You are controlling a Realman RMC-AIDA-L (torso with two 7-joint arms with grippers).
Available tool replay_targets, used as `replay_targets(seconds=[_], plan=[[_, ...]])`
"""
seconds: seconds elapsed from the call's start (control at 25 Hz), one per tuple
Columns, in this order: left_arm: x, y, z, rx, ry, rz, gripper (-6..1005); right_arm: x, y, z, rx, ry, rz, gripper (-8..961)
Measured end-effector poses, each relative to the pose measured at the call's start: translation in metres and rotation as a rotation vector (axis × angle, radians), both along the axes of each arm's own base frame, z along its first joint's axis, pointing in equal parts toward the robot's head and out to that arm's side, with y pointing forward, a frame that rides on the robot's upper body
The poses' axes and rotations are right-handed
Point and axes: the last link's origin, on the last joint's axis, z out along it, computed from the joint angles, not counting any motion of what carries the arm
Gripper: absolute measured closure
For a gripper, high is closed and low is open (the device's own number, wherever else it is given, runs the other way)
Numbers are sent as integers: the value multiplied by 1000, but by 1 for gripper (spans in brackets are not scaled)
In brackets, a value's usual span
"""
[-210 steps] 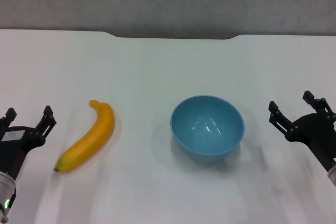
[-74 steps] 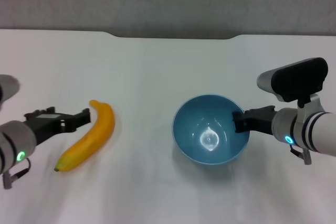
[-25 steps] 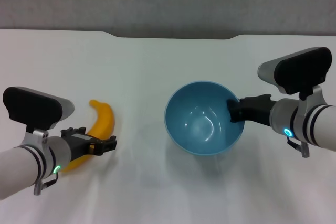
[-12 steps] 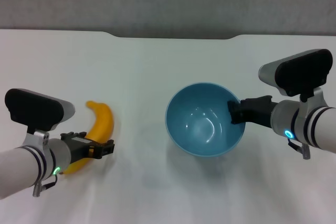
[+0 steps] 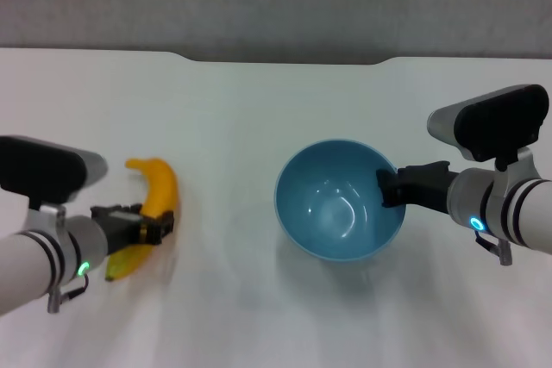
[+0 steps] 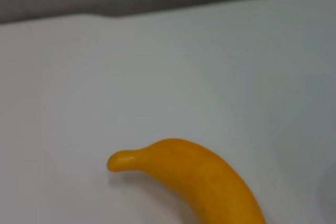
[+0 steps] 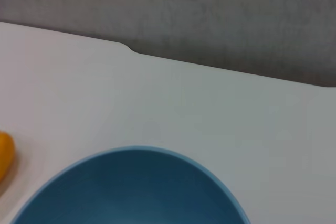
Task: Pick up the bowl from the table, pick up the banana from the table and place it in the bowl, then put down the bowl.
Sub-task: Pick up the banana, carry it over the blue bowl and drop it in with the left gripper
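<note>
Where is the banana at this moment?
In the head view the banana is on the robot's left side of the table, well apart from the bowl, with the left pincer closing around its lower half.

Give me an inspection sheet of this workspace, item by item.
Surface: white table, notch in far edge.
Bowl: light blue, nothing inside, held at its right rim.
Banana: on the robot's left, not yet gripped.
Clutter: nothing seen.
Left gripper: jaws closing on the banana.
Right gripper: jaws shut on the bowl's rim.
Cables: short loops at both wrists.
Surroundings: grey wall behind the table.
</note>
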Motion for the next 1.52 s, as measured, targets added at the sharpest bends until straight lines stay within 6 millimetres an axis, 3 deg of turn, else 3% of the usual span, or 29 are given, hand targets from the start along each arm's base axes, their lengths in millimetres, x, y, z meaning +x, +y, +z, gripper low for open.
replay_targets(seconds=[0.16,0.36,0.52,0.8,0.96,1.12,1.52], plan=[[19,-3,20,65,-54,-45,511,2,-1,-1,-3,-1,-7,915],[34,-6,29,64,-80,-70,509,2,0,-1,-2,1,-6,915],[62,-15,34,61,-147,-122,508,-1,0,-4,-14,0,-1,915],[122,-23,27,-13,-320,-252,505,-17,1,-15,-53,31,17,914],[139,-25,23,-39,-394,-298,504,-26,1,-22,-78,40,31,914],[150,-25,21,-55,-451,-340,503,-31,2,-25,-88,41,42,913],[137,-23,9,-68,-538,-329,499,-52,-3,-30,-111,71,94,912]])
